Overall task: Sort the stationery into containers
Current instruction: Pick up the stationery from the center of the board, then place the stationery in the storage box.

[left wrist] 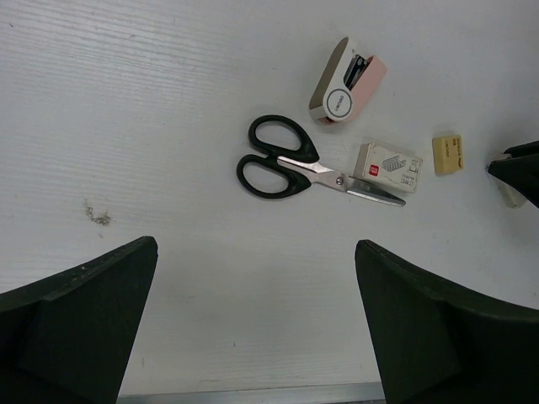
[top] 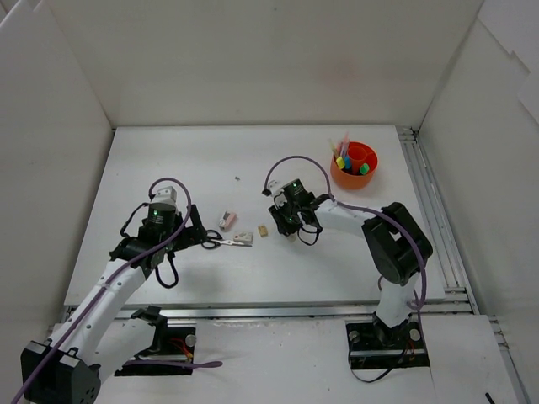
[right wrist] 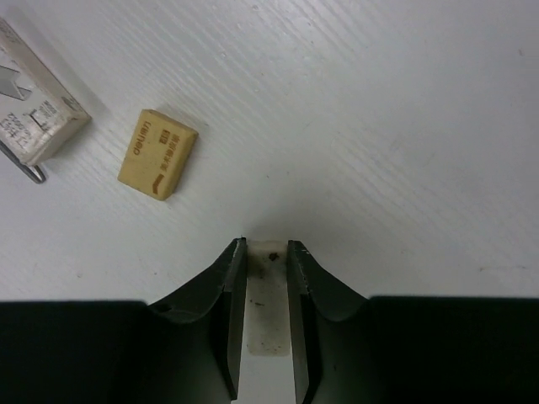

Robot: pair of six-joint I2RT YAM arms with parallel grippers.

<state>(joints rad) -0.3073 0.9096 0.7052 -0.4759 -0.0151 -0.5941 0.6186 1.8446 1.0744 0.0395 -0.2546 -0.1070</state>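
White walled surface (top: 168, 168): right claw (right wrist: 268, 246) pinches a pale eraser (right wrist: 268, 295), well apart from the orange cup (top: 341, 178); so small a block may twist free during the carry. Left claw (left wrist: 254, 248) gapes wide above scissors (left wrist: 337, 180), touching nothing

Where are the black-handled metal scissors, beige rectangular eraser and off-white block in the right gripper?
Black-handled metal scissors (left wrist: 330, 174): left wrist view, blades beside pivot.
Beige rectangular eraser (right wrist: 158, 154): right wrist view, printed top face.
Off-white block (right wrist: 268, 295): right wrist view, speckled top face.
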